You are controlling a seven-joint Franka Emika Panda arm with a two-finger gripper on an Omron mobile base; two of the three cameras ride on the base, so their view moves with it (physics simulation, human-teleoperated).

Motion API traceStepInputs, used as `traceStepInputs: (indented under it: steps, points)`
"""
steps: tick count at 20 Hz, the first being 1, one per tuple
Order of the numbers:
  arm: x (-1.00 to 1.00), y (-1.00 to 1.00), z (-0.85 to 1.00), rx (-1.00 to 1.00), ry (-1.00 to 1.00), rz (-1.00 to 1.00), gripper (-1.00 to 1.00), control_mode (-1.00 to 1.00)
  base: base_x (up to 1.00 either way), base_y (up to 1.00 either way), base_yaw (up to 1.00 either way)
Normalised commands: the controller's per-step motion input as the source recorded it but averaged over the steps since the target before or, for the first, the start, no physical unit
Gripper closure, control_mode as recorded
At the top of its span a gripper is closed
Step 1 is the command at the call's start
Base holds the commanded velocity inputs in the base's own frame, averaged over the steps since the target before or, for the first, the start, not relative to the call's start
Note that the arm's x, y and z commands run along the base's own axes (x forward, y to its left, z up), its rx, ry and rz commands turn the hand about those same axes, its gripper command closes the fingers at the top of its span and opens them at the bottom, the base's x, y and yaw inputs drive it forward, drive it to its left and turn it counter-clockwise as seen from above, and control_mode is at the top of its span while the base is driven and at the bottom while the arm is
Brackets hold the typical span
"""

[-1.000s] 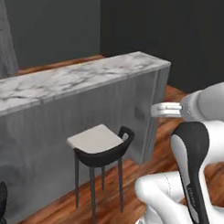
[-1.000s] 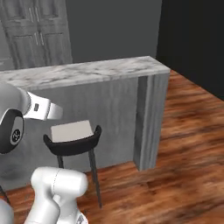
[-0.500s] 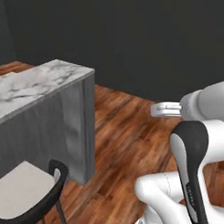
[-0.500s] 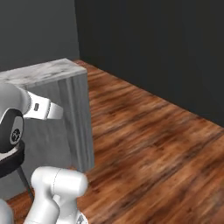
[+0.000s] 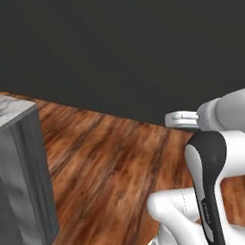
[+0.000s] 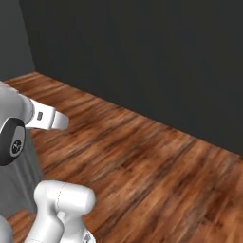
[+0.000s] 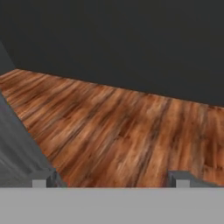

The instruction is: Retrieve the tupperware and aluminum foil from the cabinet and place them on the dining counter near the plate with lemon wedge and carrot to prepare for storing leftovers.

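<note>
The only task thing I can find is the dining counter [image 5: 16, 156]: its marble-topped end and grey wood-grain side sit at about 8 o'clock in the left base view, and a grey slab of that same end runs along the 8 o'clock edge of the hand view. I read it as the counter's far end, with the base facing past it. The tupperware, the aluminum foil, the cabinet and the plate with its lemon wedge and carrot are nowhere I can point to, so I judge both fetches are not yet done

My gripper [image 7: 113, 180] has its two dark fingertips [image 7: 180, 178] standing wide apart at 6 o'clock of the hand view, with nothing between them but bare floor. That makes sense to me: nothing has been picked up, so the jaws are left spread, ready for the first grab

The arm [image 5: 213, 172] is folded in close over the base, at 4 o'clock in the left base view and 8 o'clock in the right base view; I take that as a travel posture, tucked so it clears the counter corner while driving

Beyond that lie wooden floorboards [image 6: 142, 161] running out to a dark wall [image 6: 142, 57] from 10 to 2 o'clock. My next need, I think, is to bring the cabinet into sight
</note>
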Motion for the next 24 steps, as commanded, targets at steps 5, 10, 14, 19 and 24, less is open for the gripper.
traceStepInputs:
  steps: [5, 10, 14, 19, 24]
  points:
    - [0.00, 0.00, 0.00, 0.00, 0.00, 0.00, -1.00, 1.00, 1.00, -0.48, -0.09]
    - [0.00, 0.00, 0.00, 0.00, 0.00, 0.00, -1.00, 1.00, 1.00, -0.21, 0.14]
    - [0.00, 0.00, 0.00, 0.00, 0.00, 0.00, -1.00, 1.00, 1.00, -0.03, 0.40]
    - [0.00, 0.00, 0.00, 0.00, 0.00, 0.00, -1.00, 1.00, 1.00, -0.03, 0.53]
    - [0.00, 0.00, 0.00, 0.00, 0.00, 0.00, -1.00, 1.00, 1.00, -0.04, 0.55]
